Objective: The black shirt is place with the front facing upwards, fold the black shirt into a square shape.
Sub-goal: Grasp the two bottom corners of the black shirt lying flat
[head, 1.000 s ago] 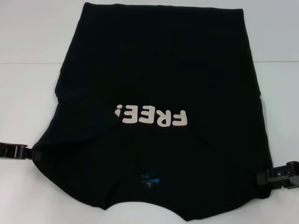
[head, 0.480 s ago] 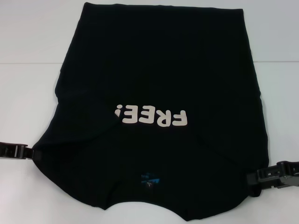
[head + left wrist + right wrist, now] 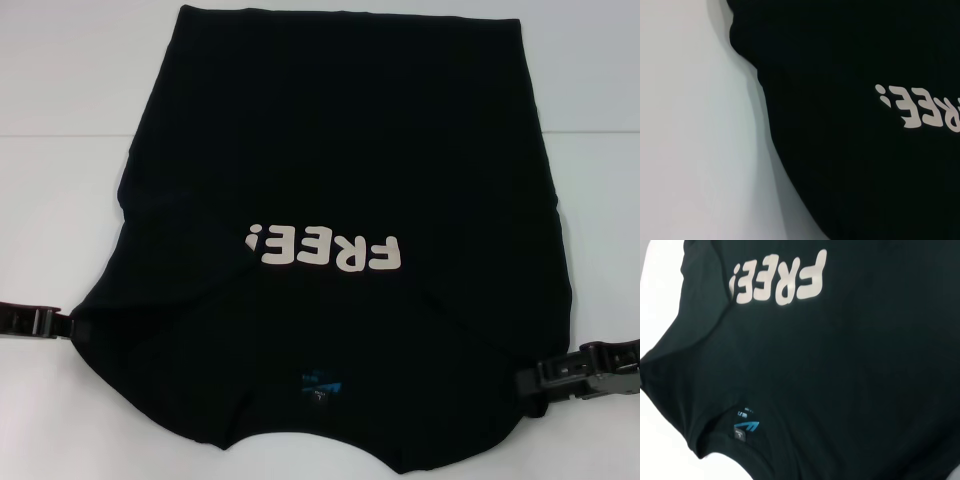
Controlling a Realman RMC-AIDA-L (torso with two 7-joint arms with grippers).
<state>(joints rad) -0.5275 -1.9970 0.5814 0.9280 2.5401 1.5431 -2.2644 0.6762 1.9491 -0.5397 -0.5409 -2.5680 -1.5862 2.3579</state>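
Nearest us, the collar end of the black shirt [image 3: 340, 240] lies flat on the white table [image 3: 60, 80], its small blue neck label [image 3: 322, 383] just inside the neckline. The left gripper [image 3: 70, 328] sits at the shirt's left edge by the sleeve, and the right gripper [image 3: 525, 385] at the right edge. Both touch the cloth, the left with its jaws shut, but we cannot tell whether the right's jaws are apart or clamped on fabric. Farther off, the white "FREE!" lettering [image 3: 325, 250] reads upside down, and the hem lies at the far end.

We judge the risk to be an uneven pull: if one gripper catches only a single layer or slips, the fold would skew and bunch, spoiling the square.

Compared with a second ago, the right gripper has pushed inward over the shirt's edge; the left has barely moved.
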